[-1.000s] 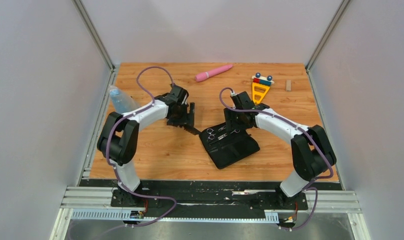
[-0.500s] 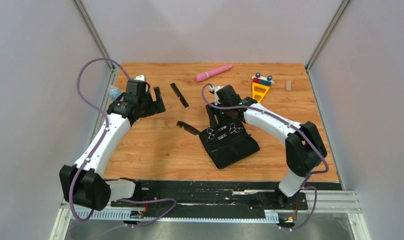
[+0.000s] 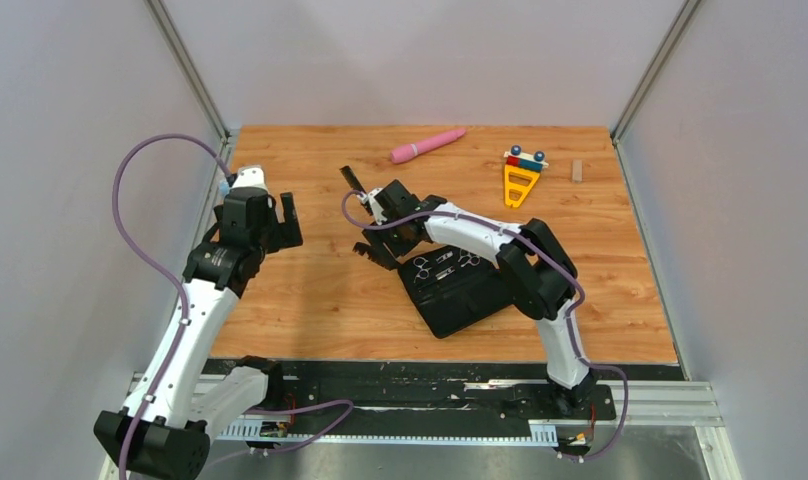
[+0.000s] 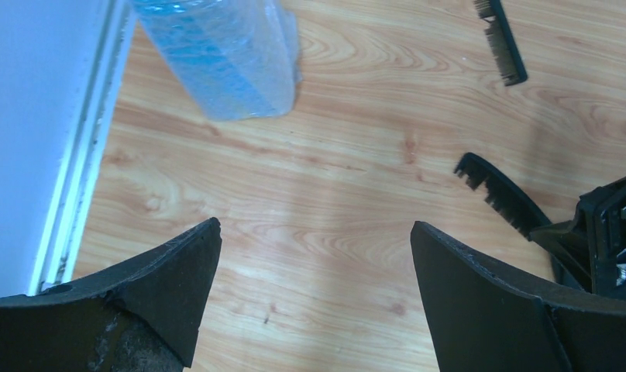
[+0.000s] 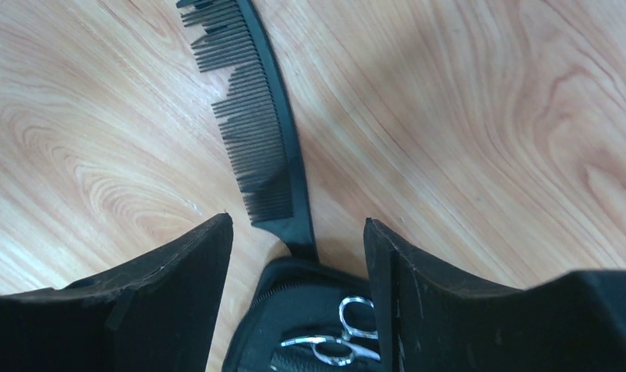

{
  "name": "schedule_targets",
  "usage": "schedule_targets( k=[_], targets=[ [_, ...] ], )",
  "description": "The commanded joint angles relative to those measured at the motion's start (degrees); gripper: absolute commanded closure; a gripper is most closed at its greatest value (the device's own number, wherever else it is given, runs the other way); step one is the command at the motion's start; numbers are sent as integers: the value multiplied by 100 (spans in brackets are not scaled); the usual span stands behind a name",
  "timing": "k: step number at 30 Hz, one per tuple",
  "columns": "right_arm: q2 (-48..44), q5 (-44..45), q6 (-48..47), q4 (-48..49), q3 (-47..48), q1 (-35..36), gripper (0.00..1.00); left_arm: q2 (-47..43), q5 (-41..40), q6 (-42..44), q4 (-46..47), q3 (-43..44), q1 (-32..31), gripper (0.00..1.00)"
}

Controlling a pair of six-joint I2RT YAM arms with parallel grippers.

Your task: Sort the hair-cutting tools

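Over the wooden surface point(image 3: 310, 300), the right tool point(image 5: 298, 225) hangs part-open astride the slim black plastic handled comb point(image 5: 263, 139), gripping nothing; the left tool point(image 4: 314, 229) gapes wide, empty.

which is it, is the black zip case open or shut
Open: the black zip case lies flat, and silver scissors show inside its zipper rim in the right wrist view.

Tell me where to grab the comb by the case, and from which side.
Grip the comb across its toothed middle, coming straight down from above, one finger outside the teeth and one outside the spine. It lies flat on the table, so only its narrow width offers opposing edges; its handle end meets the case, probably leaving little room there.
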Motion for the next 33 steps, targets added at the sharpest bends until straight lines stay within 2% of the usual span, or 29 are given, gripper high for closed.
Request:
schedule_targets(
  k=[1, 5, 8, 15, 20, 29, 33],
  targets=[
    [357, 55, -314, -48, 538, 167, 36, -243, -691, 178, 218, -157, 31, 0],
    [705, 194, -420, -137, 719, 344, 37, -302, -960, 105, 199, -202, 32, 0],
    [899, 287, -436, -247, 809, 506, 41, -318, -1289, 57, 128, -195, 32, 0],
    [993, 766, -279, -821, 820, 1218, 66, -377, -1448, 7, 54, -224, 47, 0],
    [805, 603, 299, -1279, 746, 1696, 72, -442, -1443, 6, 65, -253, 70, 0],
    [547, 186, 1058, -2063, 897, 2000, 73, -482, -1367, -11, 57, -268, 109, 0],
    [317, 611, 813, -2050, 988, 1892, 60, -507, -1333, -11, 66, -275, 111, 0]
  ],
)
